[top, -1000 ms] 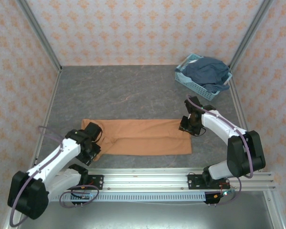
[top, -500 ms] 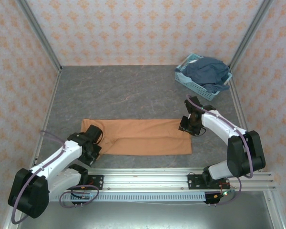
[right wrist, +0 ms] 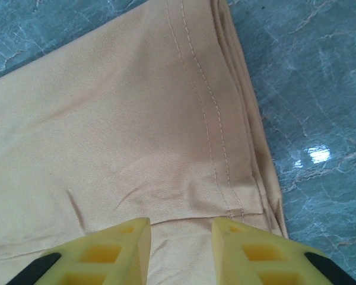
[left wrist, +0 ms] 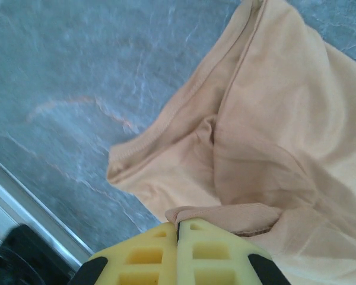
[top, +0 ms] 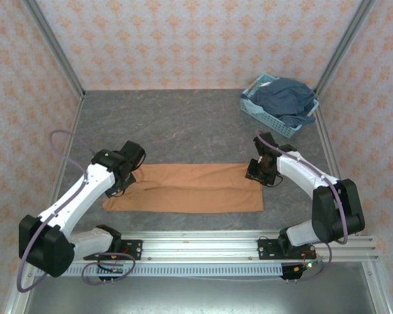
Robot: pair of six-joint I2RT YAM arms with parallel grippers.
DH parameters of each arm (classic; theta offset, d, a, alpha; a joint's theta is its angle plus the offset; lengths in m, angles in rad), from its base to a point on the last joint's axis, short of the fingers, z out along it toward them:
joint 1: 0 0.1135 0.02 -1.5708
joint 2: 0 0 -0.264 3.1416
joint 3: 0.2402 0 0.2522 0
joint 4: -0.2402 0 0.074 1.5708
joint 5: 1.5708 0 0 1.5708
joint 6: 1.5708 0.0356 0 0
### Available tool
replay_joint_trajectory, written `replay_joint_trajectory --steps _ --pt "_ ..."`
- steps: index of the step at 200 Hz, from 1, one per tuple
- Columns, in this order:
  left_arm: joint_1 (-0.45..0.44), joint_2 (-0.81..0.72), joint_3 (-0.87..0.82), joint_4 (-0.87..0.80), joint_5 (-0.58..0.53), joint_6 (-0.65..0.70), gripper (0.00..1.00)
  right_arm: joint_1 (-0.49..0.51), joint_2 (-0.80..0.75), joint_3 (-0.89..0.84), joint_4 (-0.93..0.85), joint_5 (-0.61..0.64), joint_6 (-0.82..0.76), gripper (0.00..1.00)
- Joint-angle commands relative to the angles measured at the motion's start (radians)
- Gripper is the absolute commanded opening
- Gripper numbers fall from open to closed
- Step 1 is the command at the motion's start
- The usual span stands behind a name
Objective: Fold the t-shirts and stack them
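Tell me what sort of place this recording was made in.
Probably a lab test cell, not a home: an aluminium frame holding wallpapered panels, robot arms bolted to a rail, and a marble-look tabletop.

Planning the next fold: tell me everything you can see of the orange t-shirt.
The orange t-shirt is soft, plain cotton-looking knit, folded into a long strip lying across the grey table, no print showing. Its right end shows a double-stitched hem over stacked layers; the right end effector stands open over it. The left end is rumpled, pinched by the shut left end effector.
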Motion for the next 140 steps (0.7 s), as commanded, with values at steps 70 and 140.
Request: replay_joint_trajectory --steps 70,140 --pt "0.105 0.259 -0.083 0.137 -0.107 0.133 0.00 0.005 -0.019 -0.026 -0.007 0.004 -0.001 0.32" --pt "0.135 0.425 -0.037 0.133 -0.103 0.134 0.46 0.005 -0.033 -0.025 -0.015 0.017 0.004 0.32"
